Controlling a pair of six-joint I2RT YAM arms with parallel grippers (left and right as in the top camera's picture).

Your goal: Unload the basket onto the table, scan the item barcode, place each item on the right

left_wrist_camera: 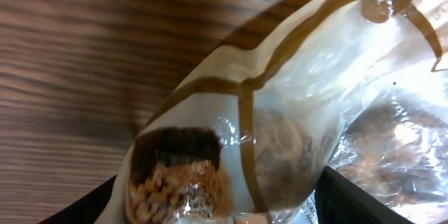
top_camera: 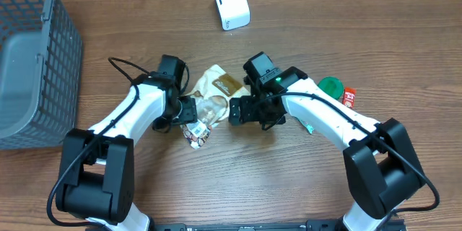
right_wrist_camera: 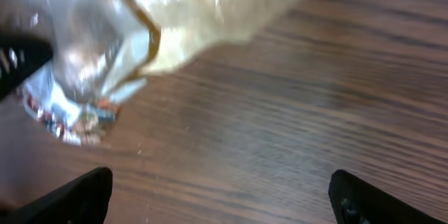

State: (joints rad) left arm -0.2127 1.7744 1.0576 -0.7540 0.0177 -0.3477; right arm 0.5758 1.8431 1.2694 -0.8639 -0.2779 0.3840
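Bag [top_camera: 214, 95] and scanner [top_camera: 231, 3] on the table [top_camera: 303, 188]
The bag, cream with brown bands and a clear window, lies crumpled at mid-table; the white, rounded scanner sits well apart from it, near the far edge.

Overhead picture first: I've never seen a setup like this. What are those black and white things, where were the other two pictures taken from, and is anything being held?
Those are two robot arms seen from above, each ending in a two-finger gripper. The other two pictures come from small cameras on the wrists, so the black shapes in their lower corners are each arm's own fingers. On the wooden table lie a clear and tan snack bag, a white device that is probably the barcode scanner, a grey basket, a green round item and a small red one. The left gripper has the snack bag between its fingers; whether it is gripping it I cannot tell. The right gripper is open beside the bag, holding nothing.
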